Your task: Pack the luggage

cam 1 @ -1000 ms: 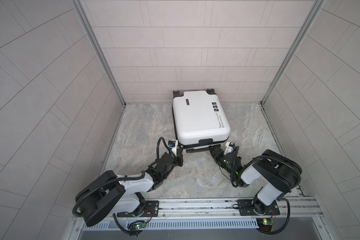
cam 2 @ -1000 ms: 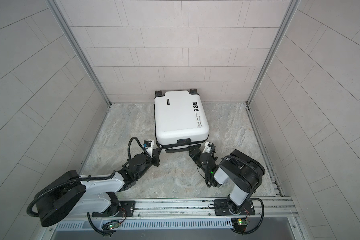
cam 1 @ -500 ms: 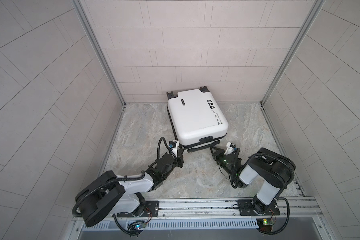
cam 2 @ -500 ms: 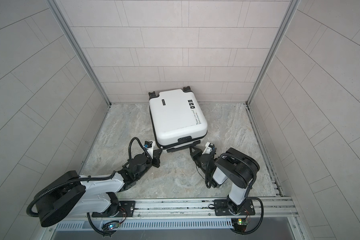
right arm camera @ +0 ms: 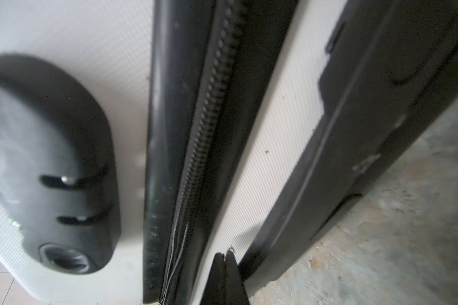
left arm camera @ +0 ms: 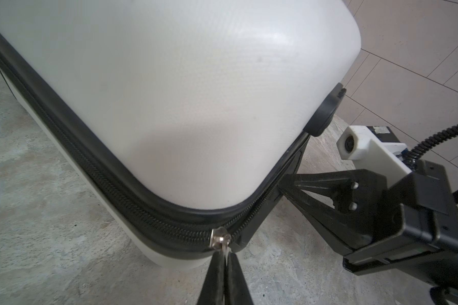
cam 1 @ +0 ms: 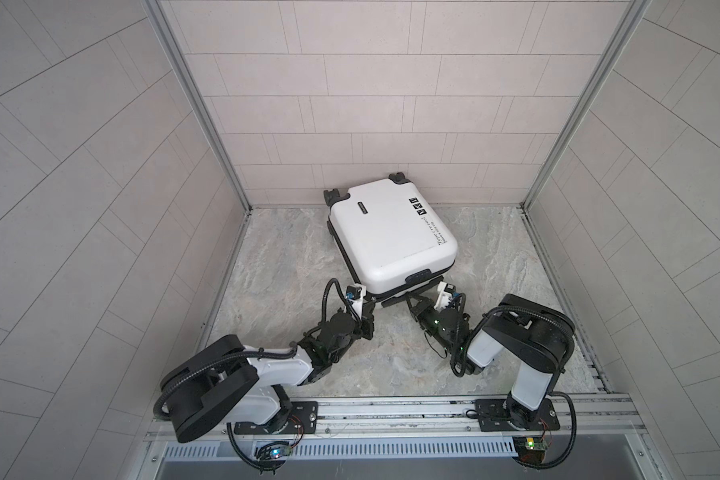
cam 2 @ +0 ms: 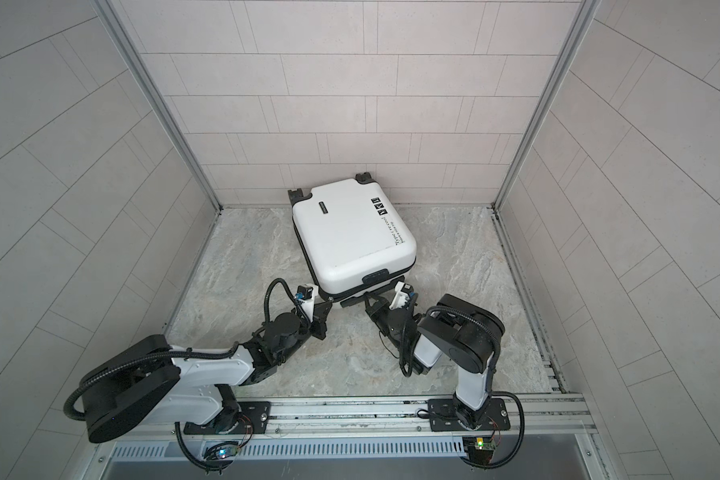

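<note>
Luggage (cam 1: 387,232) x1 at floor's 12 o'clock; left gripper (left arm camera: 224,261) clamps its one zipper pull (left arm camera: 220,239) at 7, right gripper (right arm camera: 224,260) tips pinched together at 5.

The luggage (cam 1: 387,232) has rotated counterclockwise

Luggage (cam 1: 385,245) lid, centre frame in both top views: two lines of small black print (cam 1: 436,231), illegible. Three black square icons (cam 1: 415,205) beside them, marks unreadable.

Left arm (cam 1: 275,365) reaches toward one o'clock, right arm (cam 1: 481,349) toward eleven; left gripper (left arm camera: 225,260) and right gripper (right arm camera: 226,257) both pinched closed.
</note>
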Tool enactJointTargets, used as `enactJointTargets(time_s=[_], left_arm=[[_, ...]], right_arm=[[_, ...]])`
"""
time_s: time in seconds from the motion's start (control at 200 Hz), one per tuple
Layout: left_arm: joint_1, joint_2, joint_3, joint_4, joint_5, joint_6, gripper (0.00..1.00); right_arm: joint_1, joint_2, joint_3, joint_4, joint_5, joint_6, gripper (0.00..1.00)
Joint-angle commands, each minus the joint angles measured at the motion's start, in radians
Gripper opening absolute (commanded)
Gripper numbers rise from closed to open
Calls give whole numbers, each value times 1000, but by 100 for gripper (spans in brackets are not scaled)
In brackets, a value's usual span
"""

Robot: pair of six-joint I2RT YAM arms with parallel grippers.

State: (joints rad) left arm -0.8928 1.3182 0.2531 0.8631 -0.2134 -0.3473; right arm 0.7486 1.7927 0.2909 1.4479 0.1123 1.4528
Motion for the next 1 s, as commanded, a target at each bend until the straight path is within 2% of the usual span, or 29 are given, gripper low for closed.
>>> enactJointTargets(time_s=[0.0,0.07,0.145,0.365,0.62,0.991], left_arm=[[-8,-6,34,52,-14,13,0],[-8,-9,34,48,-14,14,0],[-7,-11,34,42,-15,16,0],[-8,-26,28,28,-15,16,0],[-8,-26,34,16,-14,18,0],[-7,-45,29,-1,-13,16,0]], right_arm=[[-38,-26,-42,-28,-15,-22,32],[-66,-29,-61,-27,-36,-21,50],[-88,-16,-62,-28,-73,-24,55],[-111,16,-56,-28,-89,-39,53],[-120,-33,-109,-27,-102,-57,50],[-135,-5,-96,-28,-122,-71,52]])
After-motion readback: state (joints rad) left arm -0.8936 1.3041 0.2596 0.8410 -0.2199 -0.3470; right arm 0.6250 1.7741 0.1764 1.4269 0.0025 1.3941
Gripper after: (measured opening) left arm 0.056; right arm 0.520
